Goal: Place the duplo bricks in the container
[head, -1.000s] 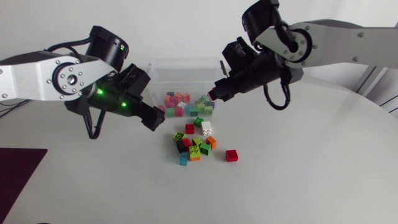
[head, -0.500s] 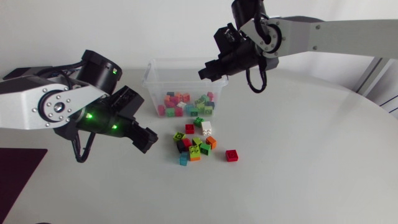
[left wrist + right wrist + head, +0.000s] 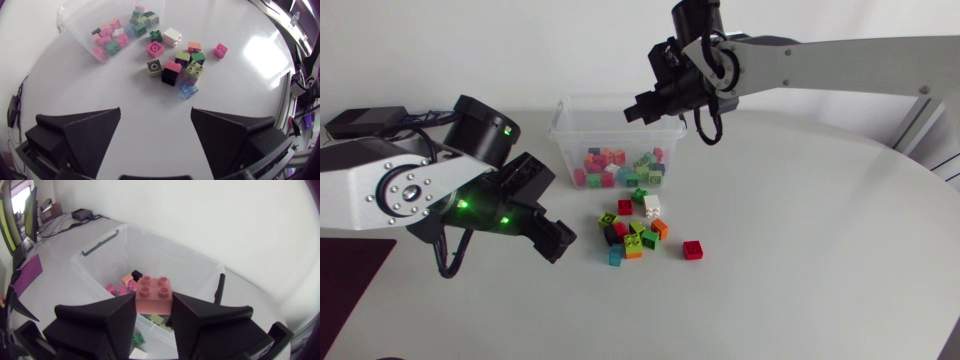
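Two risks worth watching here. Grips a salmon brick [image 3: 154, 292] from both sides in the right pincer [image 3: 154, 311], up above the clear container [image 3: 170, 262] with its heap of bricks inside. Hard to tell how far inside the rim. Let go too near a wall, could clip the rim and bounce out onto the worktop [image 3: 800, 250]. Could also catch on one finger and drop crooked. Holds the left pincer [image 3: 155, 112] wide and bare above the worktop, just short of the loose bricks [image 3: 175, 62]. Brought down carelessly, could scatter that cluster or shove it against the container's front wall, which stands close behind. Leaves plenty of open worktop around the lone red brick [image 3: 692, 249], far from any edge, and keeps both arms well apart.
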`<move>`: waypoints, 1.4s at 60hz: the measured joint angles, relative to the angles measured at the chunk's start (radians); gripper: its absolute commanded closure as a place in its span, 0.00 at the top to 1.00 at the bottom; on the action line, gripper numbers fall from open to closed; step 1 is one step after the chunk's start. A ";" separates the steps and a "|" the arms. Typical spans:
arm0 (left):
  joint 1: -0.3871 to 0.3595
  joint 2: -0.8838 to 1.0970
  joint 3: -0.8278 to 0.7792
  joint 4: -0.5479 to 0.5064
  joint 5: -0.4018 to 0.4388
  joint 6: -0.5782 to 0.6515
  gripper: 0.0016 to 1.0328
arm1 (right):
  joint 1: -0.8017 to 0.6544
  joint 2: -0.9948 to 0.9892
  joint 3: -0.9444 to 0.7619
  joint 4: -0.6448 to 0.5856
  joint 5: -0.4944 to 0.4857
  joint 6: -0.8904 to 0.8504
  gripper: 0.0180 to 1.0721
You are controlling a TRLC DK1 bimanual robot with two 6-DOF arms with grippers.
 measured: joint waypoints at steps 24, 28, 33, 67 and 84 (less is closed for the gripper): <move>0.000 -0.028 -0.016 0.000 0.000 0.000 0.94 | 0.034 0.064 0.074 0.040 0.069 0.000 0.55; 0.000 -0.028 -0.016 0.000 0.000 0.000 0.94 | 0.039 0.067 0.079 0.044 0.088 0.000 0.79; 0.000 -0.030 -0.016 0.000 0.000 0.000 0.94 | 0.045 0.074 0.089 0.048 0.107 0.000 0.91; 0.004 -0.037 -0.054 0.047 0.000 0.027 0.94 | 0.059 -0.172 -0.146 -0.287 0.205 0.053 0.94; 0.009 0.028 -0.054 0.087 0.000 0.060 0.94 | 0.097 -0.226 -0.329 -0.488 0.206 0.185 0.93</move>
